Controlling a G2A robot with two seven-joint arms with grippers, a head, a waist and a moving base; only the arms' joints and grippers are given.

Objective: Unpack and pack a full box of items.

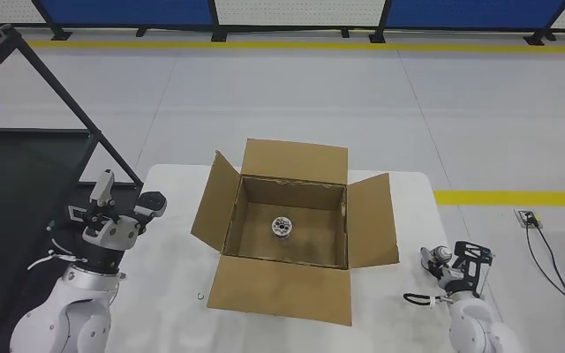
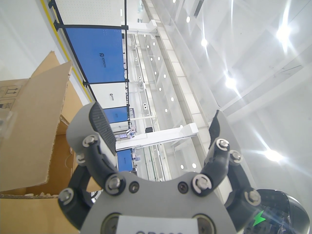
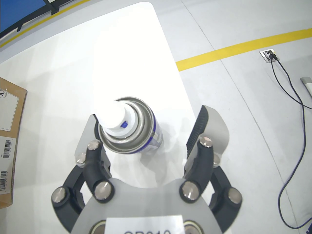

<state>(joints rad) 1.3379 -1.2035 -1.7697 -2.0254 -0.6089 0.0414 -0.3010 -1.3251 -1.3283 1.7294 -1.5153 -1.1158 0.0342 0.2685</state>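
Cardboard box (image 1: 281, 289) open at centre of table (image 1: 168, 265), flaps spread, small round item (image 1: 281, 227) on its floor, perhaps a can's top. Left gripper (image 2: 158, 113) pointed up at ceiling (image 2: 243, 49) beside a flap, fingers spread, empty. Right gripper (image 3: 148, 114) angled down, fingers apart around upright spray can (image 3: 132, 132) on table.

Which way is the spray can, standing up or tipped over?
Standing up: the spray can sits on its base on the table, white nozzle on top.

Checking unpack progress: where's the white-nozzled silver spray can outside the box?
In the right wrist view, the silver spray can stands upright on the white table, right of the open cardboard box, between the right gripper's open fingers.
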